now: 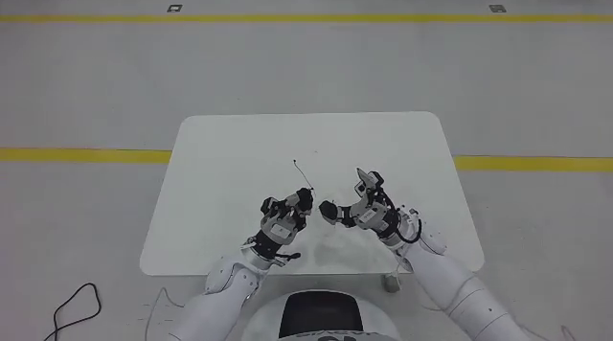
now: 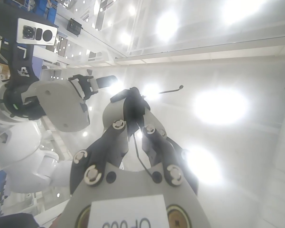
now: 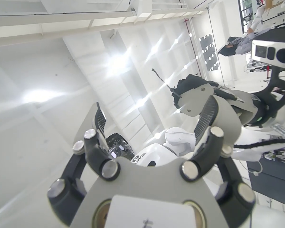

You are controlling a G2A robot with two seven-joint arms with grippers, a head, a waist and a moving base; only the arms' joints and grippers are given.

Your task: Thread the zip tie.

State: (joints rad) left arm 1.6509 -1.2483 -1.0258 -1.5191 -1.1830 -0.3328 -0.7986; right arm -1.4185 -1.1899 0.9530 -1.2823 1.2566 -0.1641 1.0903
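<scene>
Left gripper (image 2: pixel 133 98): it hangs above the near middle of the white tabletop (image 1: pixel 306 135), jaws closed on the zip tie (image 2: pixel 169 91).
Zip tie: a thin black strip held in the air, clear of the tabletop. It runs out of the left jaws toward the far side, leaning a little left. Its free end carries a small knob, probably the head. The rest trails back between the fingers toward the wrist.
Right gripper (image 3: pixel 154 103): it sits just right of the left gripper and apart from it, jaws wide open and empty, turned toward the tie.
Step in hand: this looks like the presenting stage. One arm holds the tie steady and no loop is formed, so threading seems not yet begun.
Next move: the right jaws likely need to close on one end of the strip without knocking it. The tail must then be bent round and lined up squarely with the head's slot. The strip is thin and springy, so aim matters.
</scene>
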